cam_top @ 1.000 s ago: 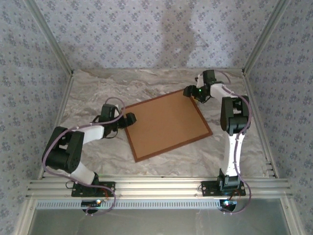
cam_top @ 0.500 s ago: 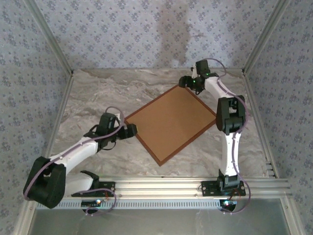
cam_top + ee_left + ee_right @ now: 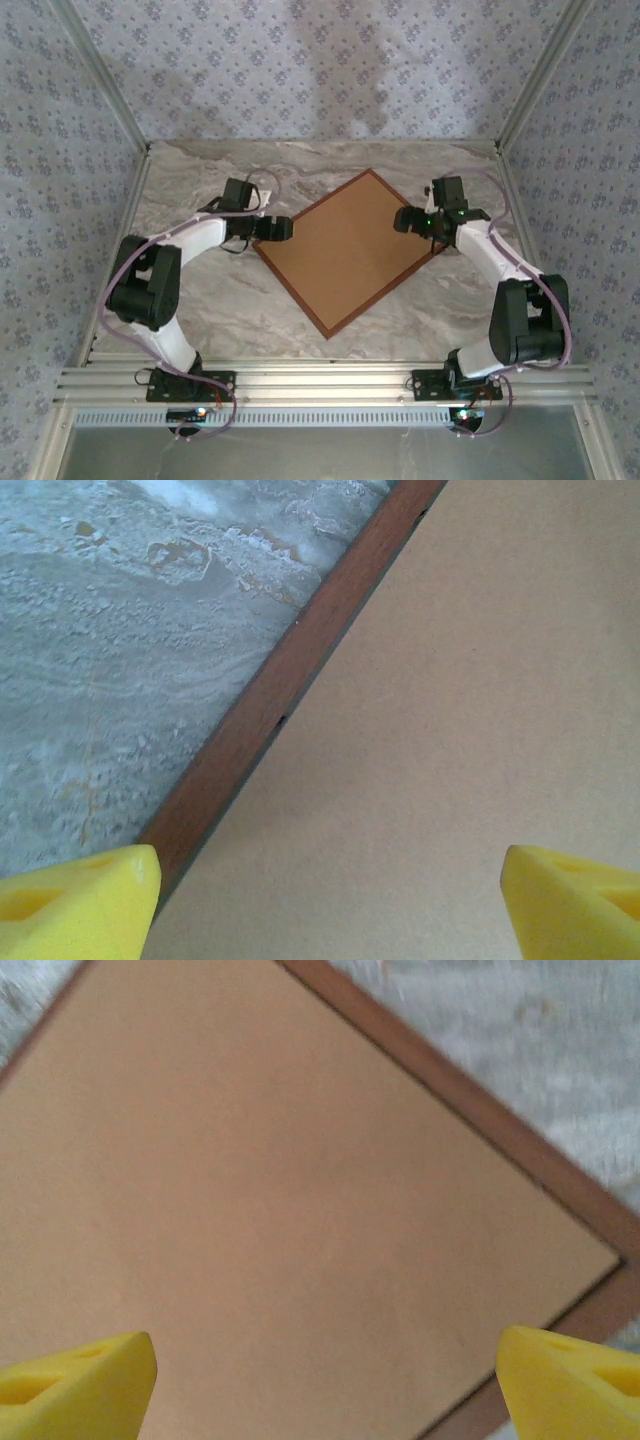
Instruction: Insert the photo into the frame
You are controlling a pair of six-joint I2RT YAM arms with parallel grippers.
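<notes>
The table (image 3: 200,180) has a marbled top, grey veined with beige and white. Walls papered in a small pale blue-grey floral print close it in: the back wall (image 3: 250,70) at 12 o'clock, the left wall (image 3: 50,200) at 9 o'clock and the right wall (image 3: 600,200) at 3 o'clock. Slim metal posts (image 3: 100,75) run up the two far corners. A soft grey shadow (image 3: 375,100) falls on the back wall toward 1 o'clock. At 6 o'clock, ribbed aluminium rails (image 3: 320,382) edge the table, with a flat grey panel (image 3: 320,455) below them. The light is even and diffuse.
</notes>
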